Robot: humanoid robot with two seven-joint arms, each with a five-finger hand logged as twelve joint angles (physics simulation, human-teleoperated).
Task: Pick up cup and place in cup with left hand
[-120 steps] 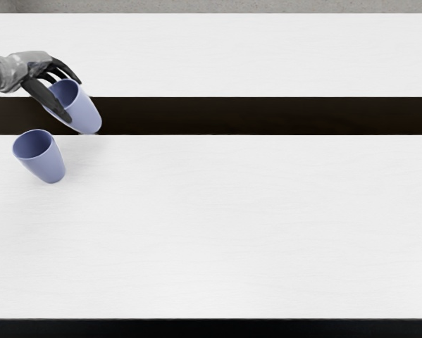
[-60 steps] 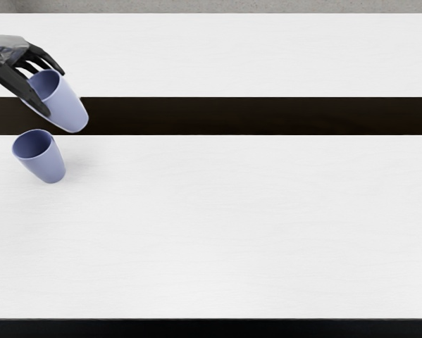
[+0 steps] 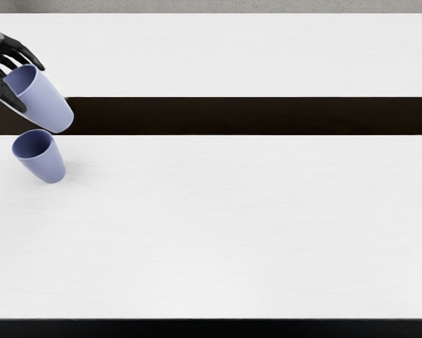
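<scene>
One cup (image 3: 51,103) gripped in left hand (image 3: 12,72) — second cup (image 3: 44,163) near, below in view.

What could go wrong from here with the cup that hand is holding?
The held cup's base looks close to the standing cup's rim but not centred over its mouth, so lowering it now might knock that cup over. This one view doesn't settle the gap.

The left hand grips near the top of its cup, so a bump at the base could perhaps twist it loose.
</scene>
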